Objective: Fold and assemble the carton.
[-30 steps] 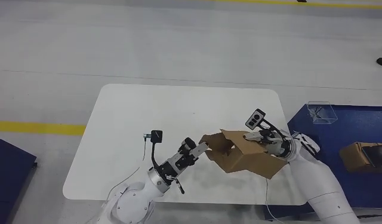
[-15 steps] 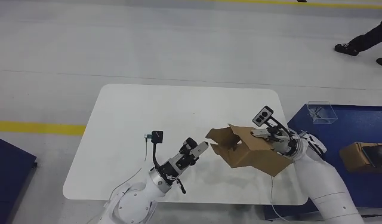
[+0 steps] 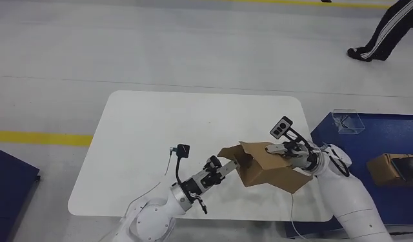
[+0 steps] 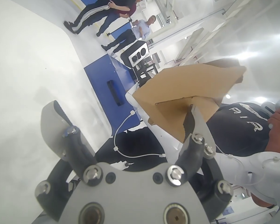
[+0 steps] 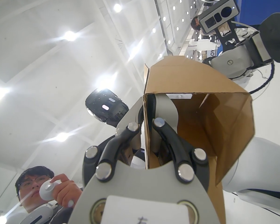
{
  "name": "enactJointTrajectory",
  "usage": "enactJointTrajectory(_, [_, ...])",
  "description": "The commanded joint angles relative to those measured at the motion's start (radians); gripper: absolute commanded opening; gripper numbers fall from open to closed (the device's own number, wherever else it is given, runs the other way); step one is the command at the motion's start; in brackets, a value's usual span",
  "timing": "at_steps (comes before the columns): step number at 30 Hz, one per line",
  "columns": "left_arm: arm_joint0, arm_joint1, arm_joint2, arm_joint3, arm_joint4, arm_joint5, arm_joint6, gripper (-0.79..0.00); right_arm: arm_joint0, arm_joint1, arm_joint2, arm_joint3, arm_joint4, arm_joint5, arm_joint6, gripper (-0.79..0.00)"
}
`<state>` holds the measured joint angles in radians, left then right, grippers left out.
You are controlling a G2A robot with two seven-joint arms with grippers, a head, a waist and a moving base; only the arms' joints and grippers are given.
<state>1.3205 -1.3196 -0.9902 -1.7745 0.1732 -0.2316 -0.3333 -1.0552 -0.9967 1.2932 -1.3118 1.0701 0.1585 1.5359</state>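
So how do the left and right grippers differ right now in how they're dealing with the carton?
The left gripper is open; the right gripper is shut on the carton. The left only has one fingertip by an end flap; the right pinches a wall, one finger inside the carton. Both are at the same carton.

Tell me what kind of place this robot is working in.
Probably a large industrial hall or robotics test floor: yellow floor lines, a white table on open floor, and high ceiling lights.
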Motion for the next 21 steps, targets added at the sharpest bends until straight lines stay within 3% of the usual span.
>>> enactJointTrajectory(1, [-0.007, -0.002, 0.008, 0.006, 0.004, 0.016, -0.007, 0.0, -0.004, 0.002, 0.003, -0.011, -0.015, -0.009, 0.0, -0.785])
enactJointTrajectory(8, [-0.029, -0.007, 0.037, 0.022, 0.062, 0.098, -0.01, 0.0, -0.019, 0.008, 0.026, -0.037, -0.07, -0.05, -0.02, -0.785])
enactJointTrajectory(21, [0.051, 0.006, -0.056, -0.061, 0.039, 0.031, 0.078, 0.0, -0.041, 0.025, 0.084, -0.081, -0.24, -0.126, -0.136, -0.785])
